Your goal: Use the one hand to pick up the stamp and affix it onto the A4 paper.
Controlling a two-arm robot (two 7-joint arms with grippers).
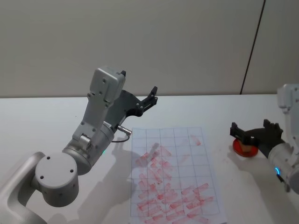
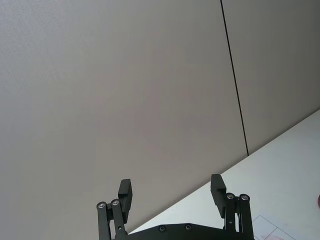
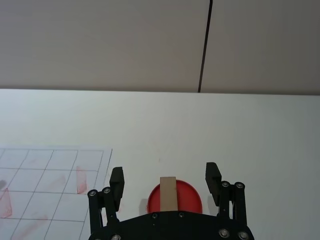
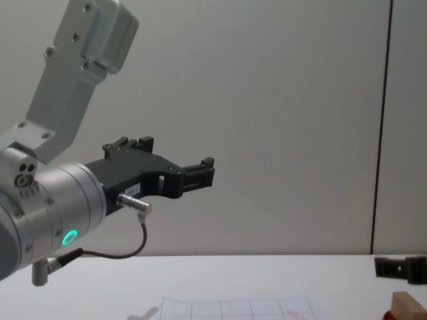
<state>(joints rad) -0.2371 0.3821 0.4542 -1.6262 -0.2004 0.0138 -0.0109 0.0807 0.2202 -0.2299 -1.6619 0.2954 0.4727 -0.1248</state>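
The stamp (image 1: 243, 144), a small tan wooden block, stands upright on a flat red disc (image 1: 247, 150) at the table's right side. My right gripper (image 1: 251, 128), the hand with the blue ring, hovers just above it, open. In the right wrist view the stamp (image 3: 168, 193) sits centred between and behind the fingertips of the right gripper (image 3: 165, 174), untouched. The chest view shows the stamp (image 4: 408, 307) low at the right edge under the right gripper (image 4: 400, 267). The A4 paper (image 1: 173, 172), gridded with many pink-red marks, lies left of the disc. My left gripper (image 1: 150, 97) is parked, raised and open.
The left arm's silver body with its green ring (image 4: 69, 237) and looping black cable (image 4: 127, 250) rises over the table's left half, beside the paper's left edge. The white table (image 1: 219, 107) extends behind the paper toward the wall.
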